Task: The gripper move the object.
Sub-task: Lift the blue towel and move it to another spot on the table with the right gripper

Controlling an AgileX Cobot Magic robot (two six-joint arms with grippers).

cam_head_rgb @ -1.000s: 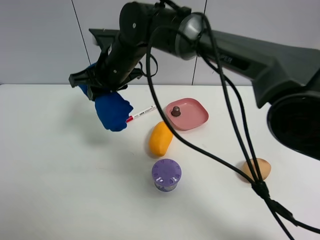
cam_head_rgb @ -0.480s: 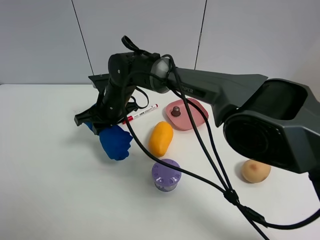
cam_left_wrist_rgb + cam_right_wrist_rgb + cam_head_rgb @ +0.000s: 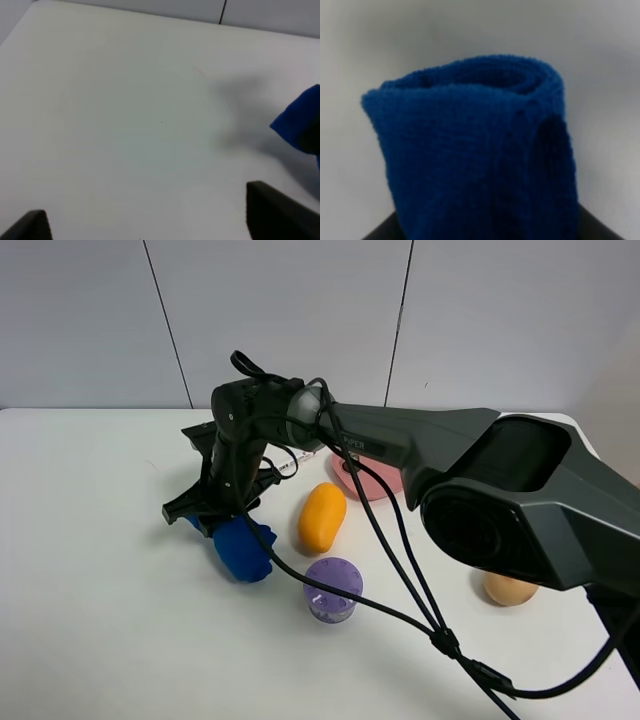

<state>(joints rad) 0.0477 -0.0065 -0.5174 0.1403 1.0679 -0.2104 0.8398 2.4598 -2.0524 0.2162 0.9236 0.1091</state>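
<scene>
Blue cloth [image 3: 243, 548], rolled, sits clamped in your right gripper [image 3: 218, 520], just left of the mango [image 3: 321, 517]; whether it touches the table [image 3: 100, 620], you cannot tell. Your left gripper [image 3: 150, 220] has its jaws spread wide, holding nothing.

**Robot manipulation laboratory.** A bare white bench [image 3: 90, 640] stands against plain grey wall panels [image 3: 90, 320]. A black robot arm [image 3: 400, 435] trailing loose cables [image 3: 444, 642] reaches over it. The objects gathered here are unrelated test props rather than household goods in use: a rolled blue towel [image 3: 243, 548], an orange toy fruit [image 3: 322, 517], a purple lidded cup [image 3: 332, 589] and a tan egg-shaped piece [image 3: 510, 589].
</scene>
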